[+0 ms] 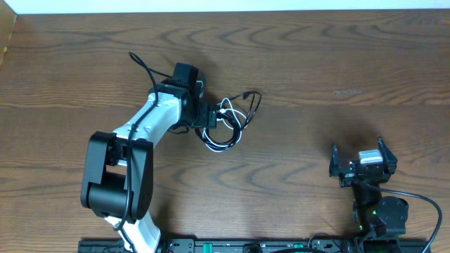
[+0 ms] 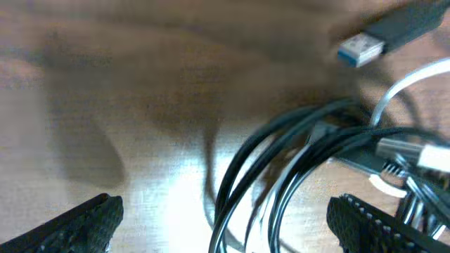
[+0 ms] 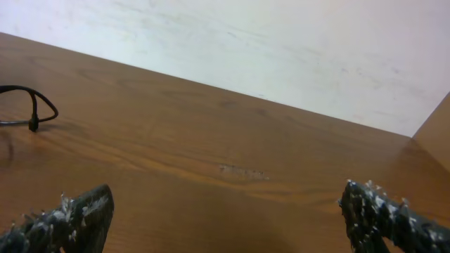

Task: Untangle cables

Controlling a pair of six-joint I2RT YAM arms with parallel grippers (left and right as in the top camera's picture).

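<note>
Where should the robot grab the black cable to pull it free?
Probably the bare loop of the black cable sticking out at the tangle's far right, clear of the white cable. It lies flat on the table, so bring the left gripper straight down, fingers open either side of one strand.

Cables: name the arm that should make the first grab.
Left. The left gripper, open, hangs right over the tangle, with black cable strands lying between its fingers and the white cable beside them. The right gripper, also open, sits far off to the right, facing bare wood.

Overhead faces down; left wrist (close) shares cables (image 2: 330, 140).
</note>
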